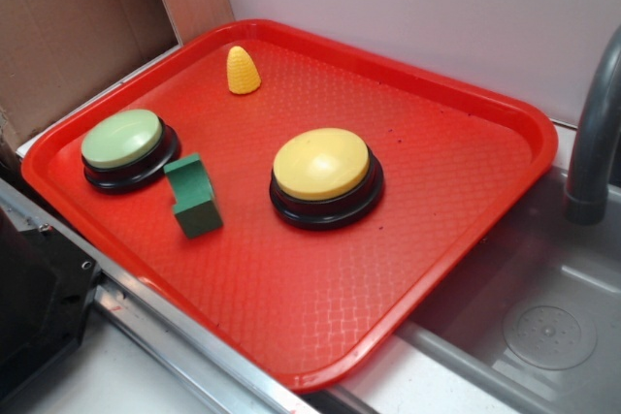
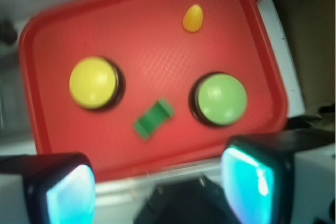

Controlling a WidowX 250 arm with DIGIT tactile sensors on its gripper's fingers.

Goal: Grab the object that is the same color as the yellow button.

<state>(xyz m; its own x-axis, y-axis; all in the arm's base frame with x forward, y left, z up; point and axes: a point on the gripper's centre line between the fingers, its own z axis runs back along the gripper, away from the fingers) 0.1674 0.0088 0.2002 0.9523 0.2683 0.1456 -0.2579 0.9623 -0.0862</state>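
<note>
The object, a small yellow-orange bumpy cone (image 1: 243, 71), stands upright at the far side of the red tray (image 1: 456, 201); in the wrist view the cone (image 2: 192, 18) lies near the tray's (image 2: 157, 30) top edge. The yellow button (image 1: 321, 166) (image 2: 94, 83), a pale-yellow dome on a black base, sits mid-tray. My gripper (image 2: 160, 184) hovers high above the tray's near edge, far from the cone. Its fingers (image 2: 71, 195) stand wide apart with nothing between them. The gripper does not appear in the exterior view.
A pale-green dome button (image 1: 123, 140) (image 2: 221, 99) sits at the tray's left in the exterior view. A green block (image 1: 194, 196) (image 2: 153, 118) lies between the two buttons. A grey sink (image 1: 543, 327) and a grey faucet pipe (image 1: 592, 143) are right of the tray; cardboard (image 1: 68, 36) stands behind.
</note>
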